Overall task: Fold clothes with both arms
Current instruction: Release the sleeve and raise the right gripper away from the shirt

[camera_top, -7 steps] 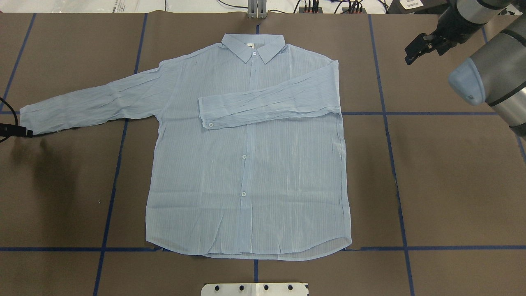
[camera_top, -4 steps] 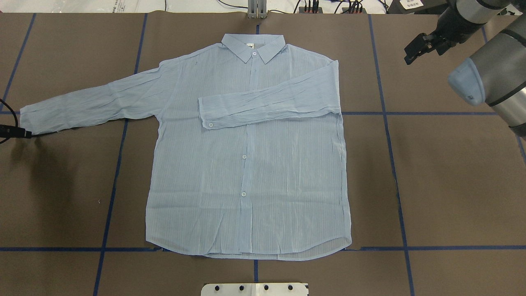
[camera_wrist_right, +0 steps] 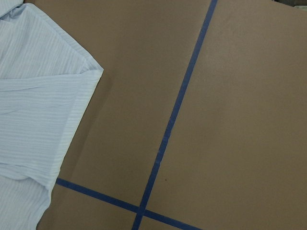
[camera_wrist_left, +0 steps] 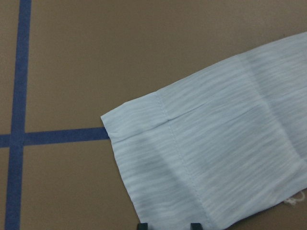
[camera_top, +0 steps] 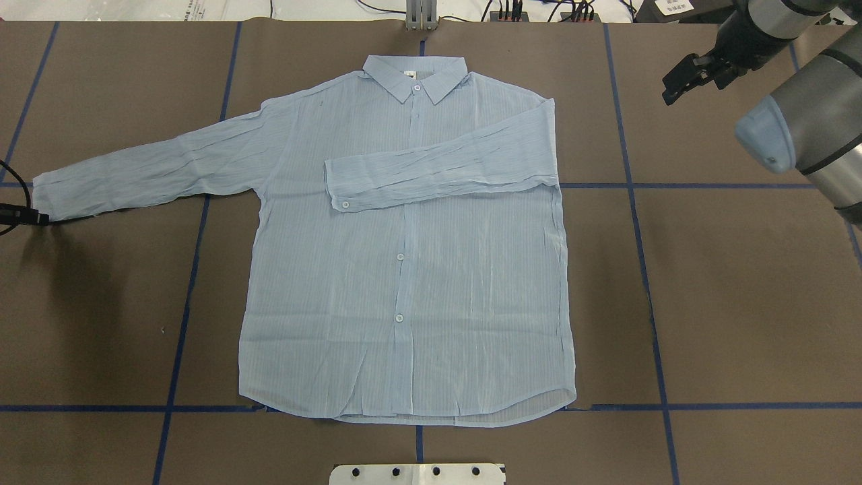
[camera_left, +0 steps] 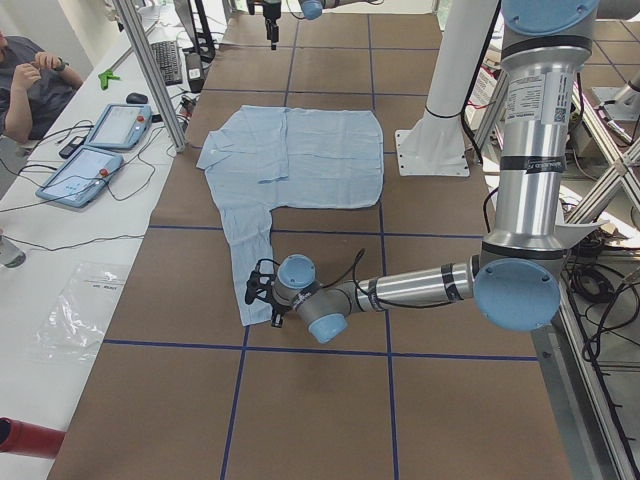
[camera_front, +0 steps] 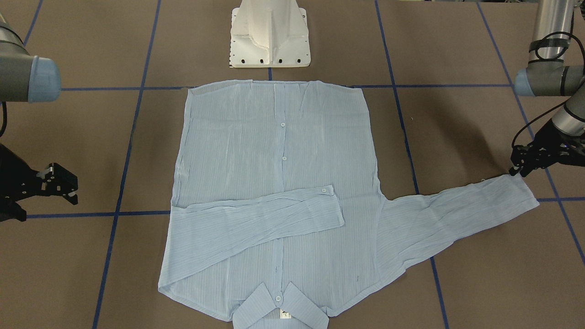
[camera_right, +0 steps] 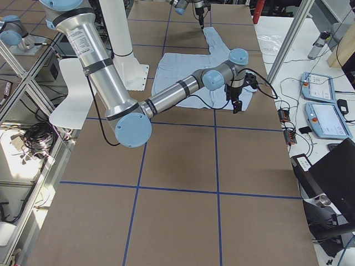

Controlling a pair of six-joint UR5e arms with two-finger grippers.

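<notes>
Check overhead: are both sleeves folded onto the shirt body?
No, only one sleeve lies across the shirt front; the other sleeve stretches out flat on the table.

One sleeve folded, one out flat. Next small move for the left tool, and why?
Probably close the left tool on the cuff of the shirt's outstretched sleeve: its fingertips sit open at the cuff's edge, gripping nothing, and the other sleeve already lies folded across the chest.

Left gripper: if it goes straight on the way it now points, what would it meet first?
Most likely the cuff of the pale blue striped shirt, on its outstretched sleeve; the left gripper points down onto it. Its height above is unclear.
</notes>
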